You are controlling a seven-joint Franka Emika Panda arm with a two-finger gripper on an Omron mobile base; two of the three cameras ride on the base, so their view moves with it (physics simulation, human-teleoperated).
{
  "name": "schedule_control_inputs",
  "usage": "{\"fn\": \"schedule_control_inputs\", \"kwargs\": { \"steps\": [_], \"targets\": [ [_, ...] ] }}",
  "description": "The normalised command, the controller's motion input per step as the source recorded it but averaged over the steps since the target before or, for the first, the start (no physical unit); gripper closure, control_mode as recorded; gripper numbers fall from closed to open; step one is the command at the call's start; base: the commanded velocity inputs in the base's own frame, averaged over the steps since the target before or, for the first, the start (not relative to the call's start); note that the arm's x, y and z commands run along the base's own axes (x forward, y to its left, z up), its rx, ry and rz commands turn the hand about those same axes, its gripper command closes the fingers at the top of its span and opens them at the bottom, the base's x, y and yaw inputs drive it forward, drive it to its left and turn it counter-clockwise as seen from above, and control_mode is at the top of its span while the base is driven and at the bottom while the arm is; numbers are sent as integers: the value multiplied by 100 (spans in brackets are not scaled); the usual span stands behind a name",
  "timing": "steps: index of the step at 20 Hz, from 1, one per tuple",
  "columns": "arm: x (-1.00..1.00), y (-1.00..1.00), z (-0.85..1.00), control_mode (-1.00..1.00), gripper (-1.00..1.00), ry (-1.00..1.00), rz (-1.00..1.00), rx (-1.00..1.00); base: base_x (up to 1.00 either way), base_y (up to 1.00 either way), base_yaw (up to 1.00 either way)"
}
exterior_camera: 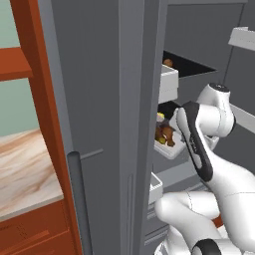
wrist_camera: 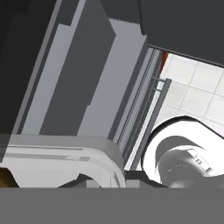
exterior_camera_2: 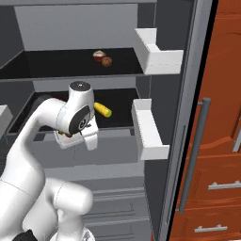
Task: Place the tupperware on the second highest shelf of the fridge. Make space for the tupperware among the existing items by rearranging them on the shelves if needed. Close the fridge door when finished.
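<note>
Left base view: the tupperware is being carried into the fridge at shelf level. Right base view: it is being held left of the corn. Hand view: the tupperware is apparently being pinched by the jaws, though their state cannot be confirmed.

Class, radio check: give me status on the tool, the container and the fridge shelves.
Tool at the fridge, jaws hidden behind the wrist. Container of food by the lower shelf. Yellow item there; two small round items above. Door open.

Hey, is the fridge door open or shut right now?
Open: the fridge door stands swung out, its bins and the black shelves exposed.
</note>
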Motion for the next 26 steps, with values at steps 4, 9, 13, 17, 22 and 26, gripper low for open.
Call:
{"fn": "schedule_control_inputs", "kwargs": {
  "steps": [4, 9, 13, 17, 22, 26],
  "targets": [
    [40, 0, -21, -100, 100, -2, -5, 0, 0, 0, 0],
    [39, 10, -29, -100, 100, 0, -4, 0, 0, 0, 0],
    [39, 12, -29, -100, 100, -1, -3, 0, 0, 0, 0],
    [38, 14, -22, -100, 100, -2, -3, 0, 0, 0, 0],
    [38, 15, -18, -100, 100, -1, -3, 0, 0, 0, 0],
    [42, 12, -4, -100, 100, 0, -4, 0, 0, 0, 0]
  ]
}}
